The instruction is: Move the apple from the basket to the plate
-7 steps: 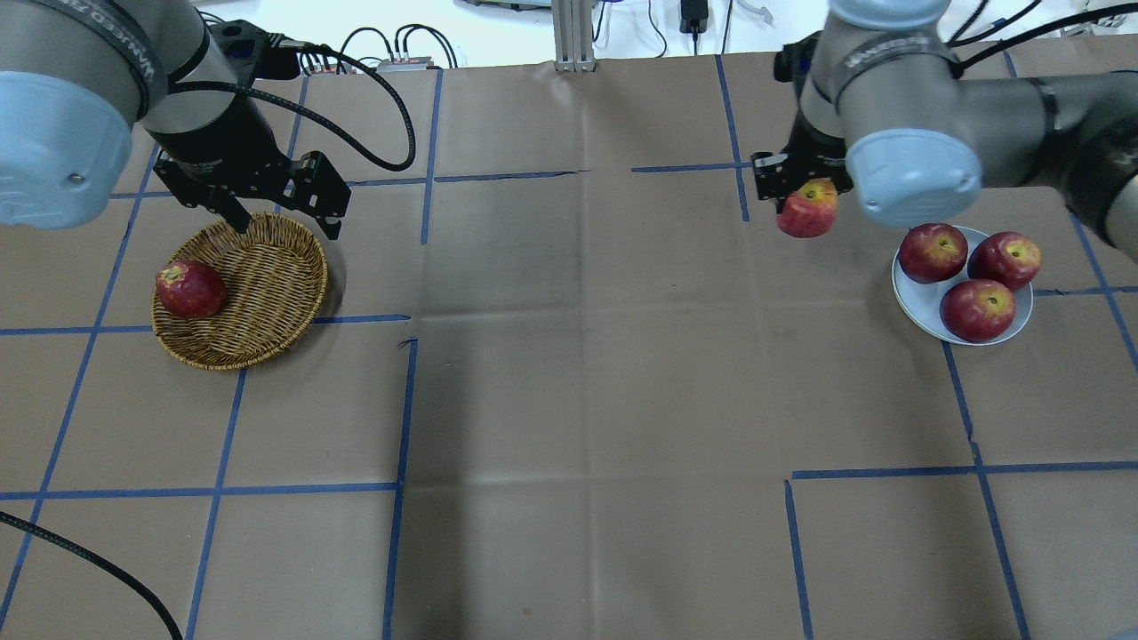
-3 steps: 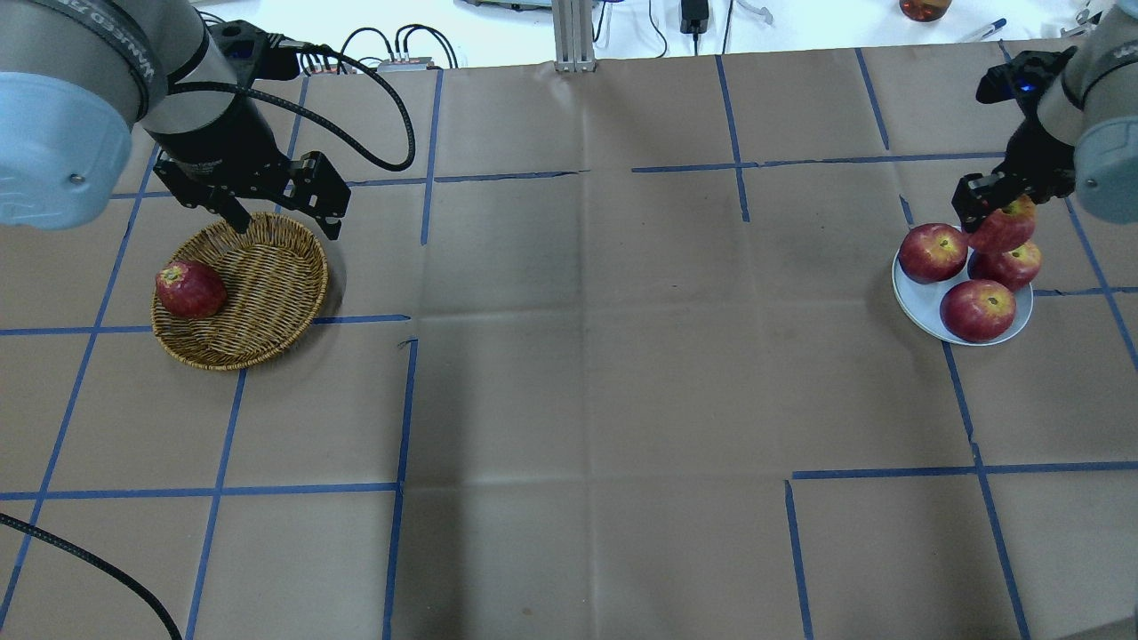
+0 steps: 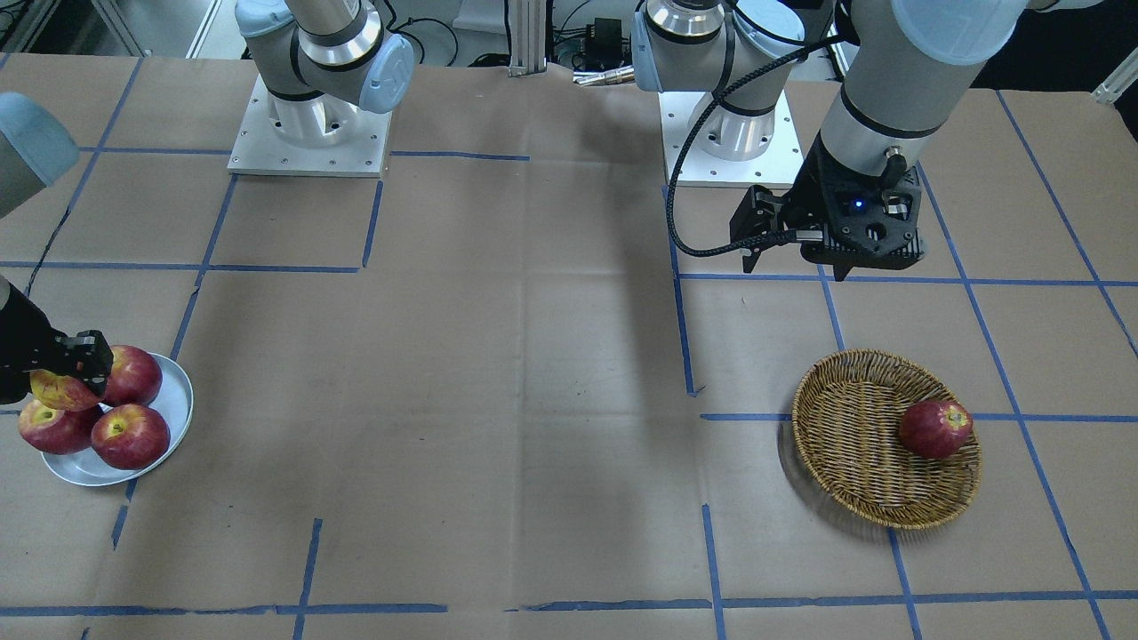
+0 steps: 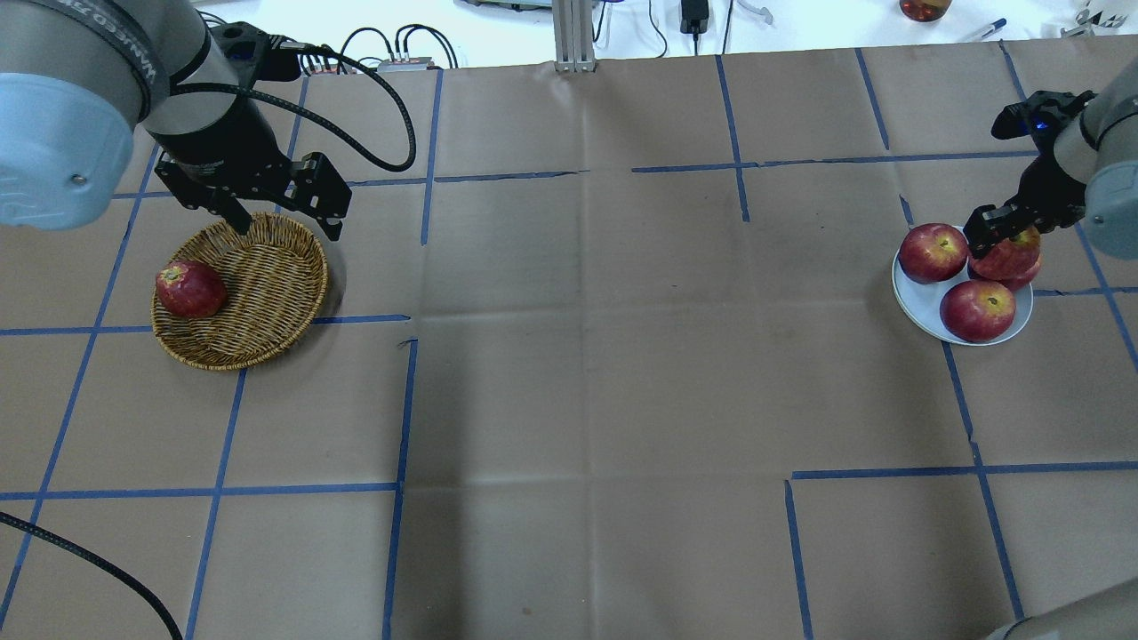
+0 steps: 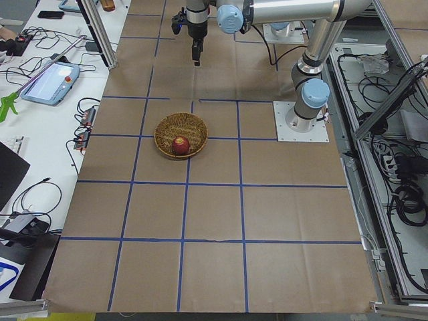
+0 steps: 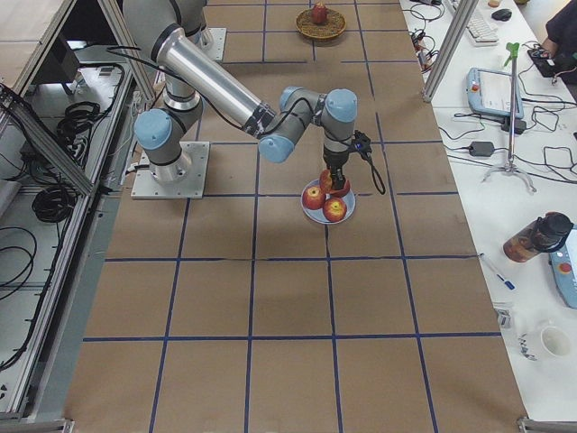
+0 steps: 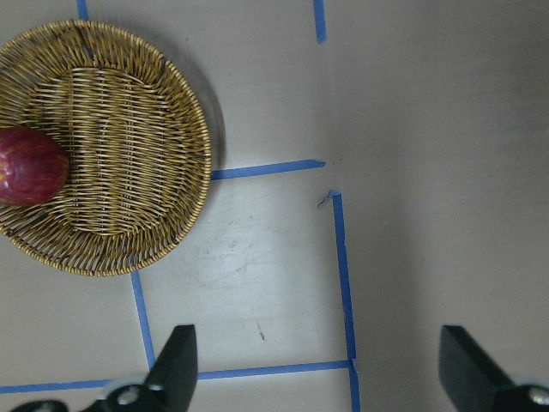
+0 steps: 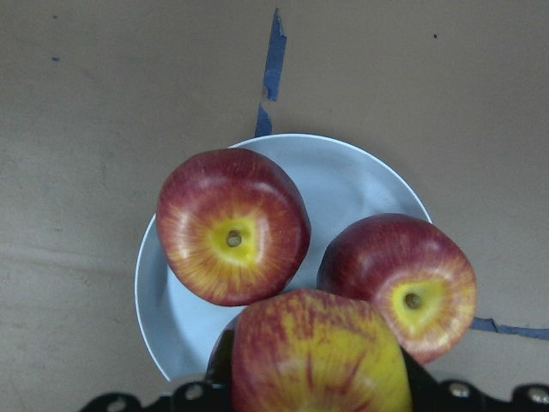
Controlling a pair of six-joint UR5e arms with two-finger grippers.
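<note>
My right gripper (image 4: 1006, 238) is shut on the apple (image 4: 1005, 256), streaky pinkish-red with a yellow-green patch. It holds the apple just over the silvery plate (image 4: 916, 311), above one of the plate's apples. The right wrist view shows the apple (image 8: 317, 356) low in frame over the plate (image 8: 360, 172). It also shows in the front view (image 3: 60, 389). The wicker basket (image 4: 267, 284) sits at the left. My left gripper (image 4: 284, 222) is open and empty above the basket's far rim; the left wrist view shows its fingertips (image 7: 178, 348) wide apart.
A dark red apple (image 4: 189, 289) lies in the basket's left side. Three deeper-red apples fill the plate: two show plainly (image 4: 932, 252) (image 4: 977, 309), and the third is mostly hidden under the held apple. Blue tape lines cross the brown table cover.
My right gripper has carried the apple rightward from the table's mid-right to over the plate and lowered it a little. The left arm has not moved.
</note>
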